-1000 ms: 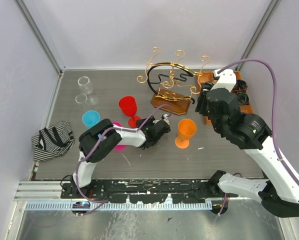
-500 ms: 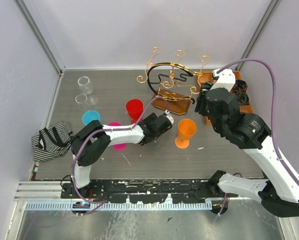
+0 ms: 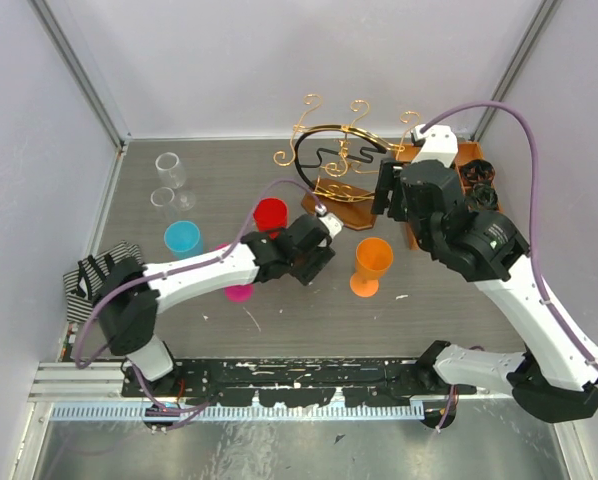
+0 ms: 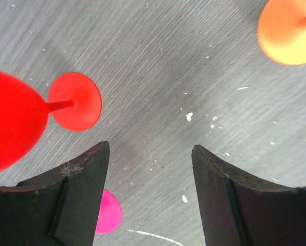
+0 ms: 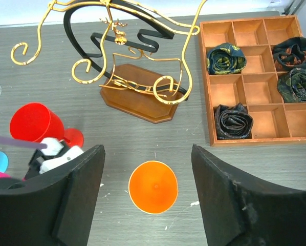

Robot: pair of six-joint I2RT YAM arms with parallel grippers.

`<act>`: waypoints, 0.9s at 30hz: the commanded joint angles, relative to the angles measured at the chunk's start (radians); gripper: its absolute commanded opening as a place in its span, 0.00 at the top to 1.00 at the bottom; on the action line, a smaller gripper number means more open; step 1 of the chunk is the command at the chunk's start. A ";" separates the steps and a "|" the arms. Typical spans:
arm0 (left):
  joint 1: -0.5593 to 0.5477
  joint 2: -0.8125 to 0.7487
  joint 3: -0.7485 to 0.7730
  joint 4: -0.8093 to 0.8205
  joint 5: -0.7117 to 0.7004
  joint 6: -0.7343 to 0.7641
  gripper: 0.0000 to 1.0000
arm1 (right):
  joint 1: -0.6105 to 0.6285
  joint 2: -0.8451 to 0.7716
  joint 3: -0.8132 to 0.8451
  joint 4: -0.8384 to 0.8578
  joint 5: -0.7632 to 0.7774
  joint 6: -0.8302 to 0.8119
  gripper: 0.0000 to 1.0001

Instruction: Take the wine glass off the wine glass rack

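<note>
The gold wire wine glass rack (image 3: 341, 158) stands on its oval wooden base (image 3: 347, 207) at the back; it also shows in the right wrist view (image 5: 119, 48). I see no glass hanging on it. A red wine glass (image 3: 270, 215) stands left of the base, and an orange wine glass (image 3: 372, 262) stands in front of it. My left gripper (image 3: 314, 255) is open and empty over the table between them (image 4: 150, 154), with the red glass's foot (image 4: 75, 101) at its upper left. My right gripper (image 3: 387, 192) is open and empty above the orange glass (image 5: 153, 187).
An orange-brown compartment tray (image 3: 411, 157) with rolled dark cloths (image 5: 233, 121) sits right of the rack. A blue glass (image 3: 182, 238), a pink glass (image 3: 239, 290), two clear glasses (image 3: 169, 170) and a striped bag (image 3: 99, 275) are on the left.
My left arm has stretched out and its gripper has moved up and a little to the front and right, beside the red glass. The red glass has shifted slightly right. My right gripper has moved left, towards the rack.
</note>
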 commanded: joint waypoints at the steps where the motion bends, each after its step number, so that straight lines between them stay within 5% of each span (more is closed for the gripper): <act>1: -0.004 -0.127 0.086 -0.087 0.076 -0.075 0.29 | -0.043 0.033 0.076 0.041 -0.056 -0.004 0.22; 5: -0.002 -0.247 0.169 -0.141 0.071 -0.113 0.27 | -0.180 0.104 0.119 0.051 -0.252 -0.014 0.01; 13: 0.216 -0.368 0.362 -0.301 -0.020 -0.200 0.01 | -0.444 0.234 0.166 0.118 -0.675 -0.029 0.00; 17: 0.315 -0.371 0.478 -0.407 -0.102 -0.227 0.02 | -0.513 0.273 0.195 0.144 -0.798 -0.025 0.00; 27: 0.321 -0.283 0.663 -0.634 -0.197 -0.303 0.02 | -0.525 0.281 0.170 0.167 -0.850 -0.054 0.00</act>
